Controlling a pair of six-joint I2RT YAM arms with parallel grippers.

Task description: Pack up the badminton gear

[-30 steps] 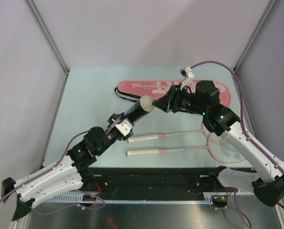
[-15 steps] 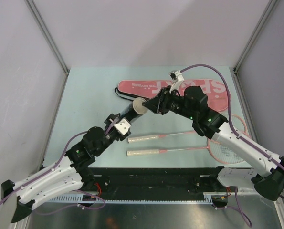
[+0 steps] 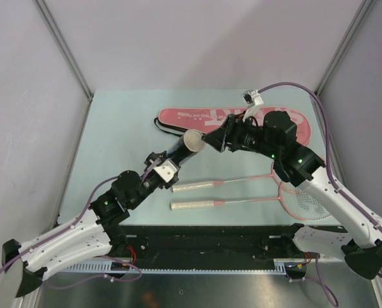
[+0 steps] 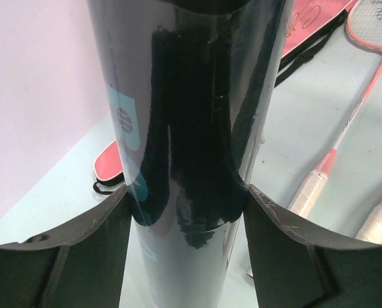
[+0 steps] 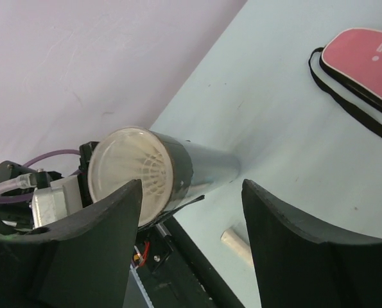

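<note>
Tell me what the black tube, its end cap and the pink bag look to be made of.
Black tube: glossy plastic or laminated card, judging by its sharp reflections. End cap: translucent whitish plastic; a ribbed pattern shows through it. Pink racket bag: probably matte fabric, no shine, with a limp black strap.

1. Your right gripper (image 3: pixel 210 140) hides the middle of the pink bag (image 3: pixel 191 117).
2. In your left gripper (image 4: pixel 187 192), the black tube (image 4: pixel 191 96) runs past the top and bottom edges.
3. The tube's lettering is too warped to read.
</note>
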